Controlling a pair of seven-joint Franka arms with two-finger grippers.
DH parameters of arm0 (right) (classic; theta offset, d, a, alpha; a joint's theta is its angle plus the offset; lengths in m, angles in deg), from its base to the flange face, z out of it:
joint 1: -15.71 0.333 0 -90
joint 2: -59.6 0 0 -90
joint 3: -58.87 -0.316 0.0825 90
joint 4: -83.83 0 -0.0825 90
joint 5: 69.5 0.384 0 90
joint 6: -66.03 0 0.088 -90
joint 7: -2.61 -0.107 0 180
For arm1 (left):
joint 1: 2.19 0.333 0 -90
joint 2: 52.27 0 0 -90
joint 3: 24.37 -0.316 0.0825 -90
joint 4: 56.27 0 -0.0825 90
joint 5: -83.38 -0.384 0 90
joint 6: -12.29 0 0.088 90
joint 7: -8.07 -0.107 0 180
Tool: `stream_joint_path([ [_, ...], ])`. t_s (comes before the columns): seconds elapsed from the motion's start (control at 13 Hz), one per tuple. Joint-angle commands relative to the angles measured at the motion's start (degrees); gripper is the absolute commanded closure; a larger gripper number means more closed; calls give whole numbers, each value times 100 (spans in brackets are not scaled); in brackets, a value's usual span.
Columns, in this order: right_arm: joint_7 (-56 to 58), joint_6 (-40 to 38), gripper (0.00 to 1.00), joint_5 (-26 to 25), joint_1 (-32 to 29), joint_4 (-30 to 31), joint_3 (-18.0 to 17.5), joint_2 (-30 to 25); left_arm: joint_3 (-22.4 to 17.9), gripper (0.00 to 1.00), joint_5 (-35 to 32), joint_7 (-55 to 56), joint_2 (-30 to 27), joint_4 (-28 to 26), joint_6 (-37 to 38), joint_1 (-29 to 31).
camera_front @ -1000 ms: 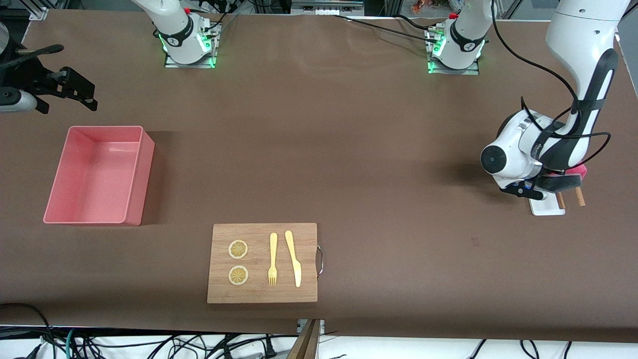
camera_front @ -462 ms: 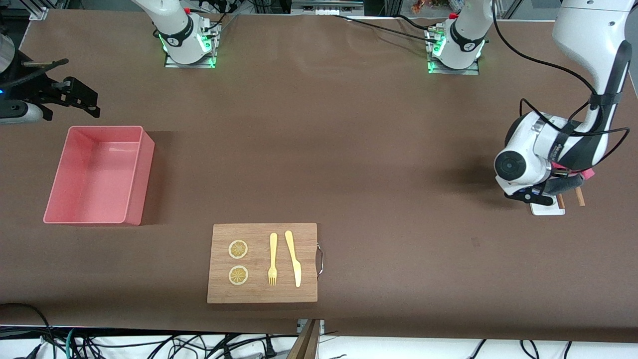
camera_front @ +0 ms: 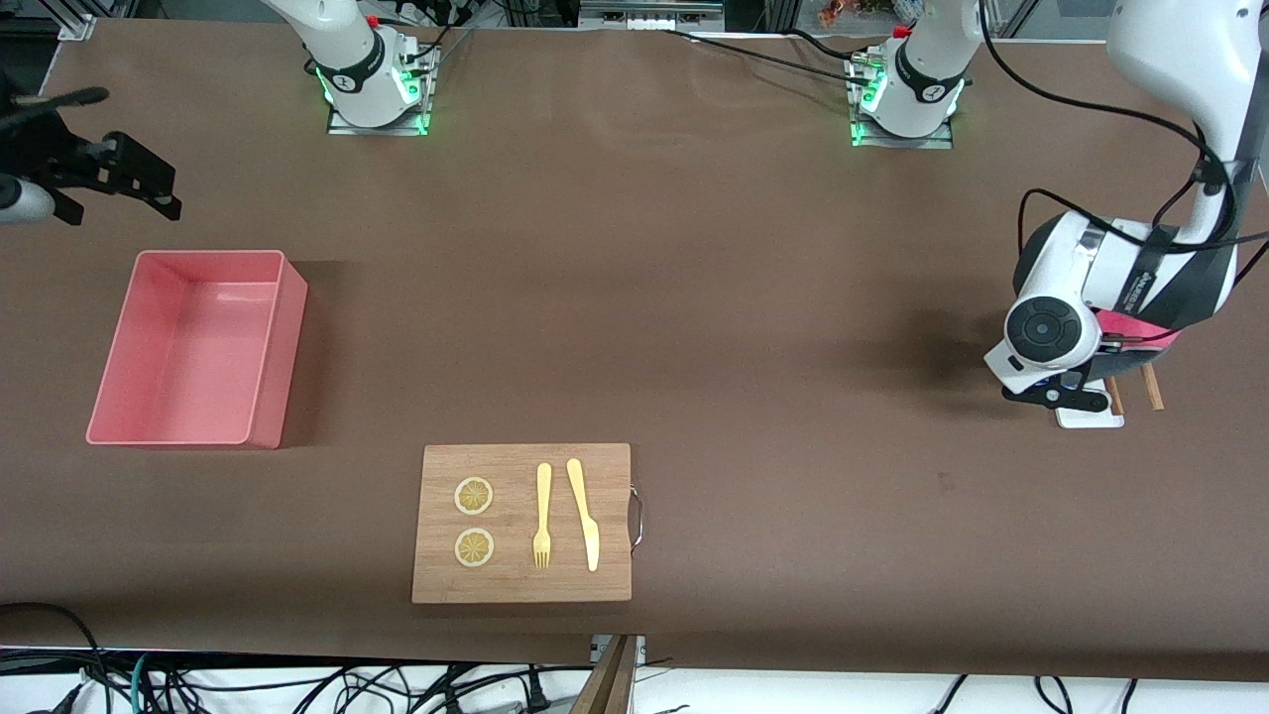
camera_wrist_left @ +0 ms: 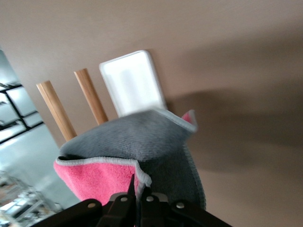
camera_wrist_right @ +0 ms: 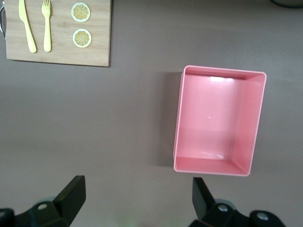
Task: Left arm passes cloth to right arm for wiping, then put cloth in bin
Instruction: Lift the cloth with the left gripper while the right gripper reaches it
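Pink on one face and grey on the other, the cloth (camera_wrist_left: 142,156) hangs pinched in the left gripper (camera_wrist_left: 137,196), whose fingers are closed tight on its edge, over the white tray (camera_wrist_left: 132,82) and two wooden sticks (camera_wrist_left: 75,101) at the left arm's end of the table. So the pickup looks done (the cloth is clear of the tray), while the handover, the wiping and the drop are all left. The right gripper (camera_front: 149,183) waits with its fingers spread wide and nothing between them, in the air at the right arm's end of the table by the bin (camera_front: 283,297), which sits with nothing in it. A board (camera_front: 520,585) with a fork (camera_front: 542,516), a knife (camera_front: 583,511) and two lemon slices (camera_front: 474,521) lies nearer the front camera than the bin. Some small light lettering shows on the left arm's wrist, too small to read; no other writing is visible.
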Motion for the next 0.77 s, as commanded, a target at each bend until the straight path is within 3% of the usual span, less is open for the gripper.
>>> stream_joint_path([
  [0.0, 114, -297, 0, -5, -27, -186, -78, -133, 535, 100, 1297, -229, -57, 1276, 1104, -40],
  [0.38, 140, -789, 0, -24, 201, -177, -614, -186, 580, 100, 3880, -46, -57, 2570, 1397, -330],
  [0.46, 454, -789, 0, 229, 201, -177, -676, -151, 580, 100, 4451, 216, -57, 2650, 1397, -339],
  [0.69, 2823, -545, 0, 959, 227, 7, -703, 279, 580, 100, 5939, 1113, -22, 3106, 1257, -575],
])
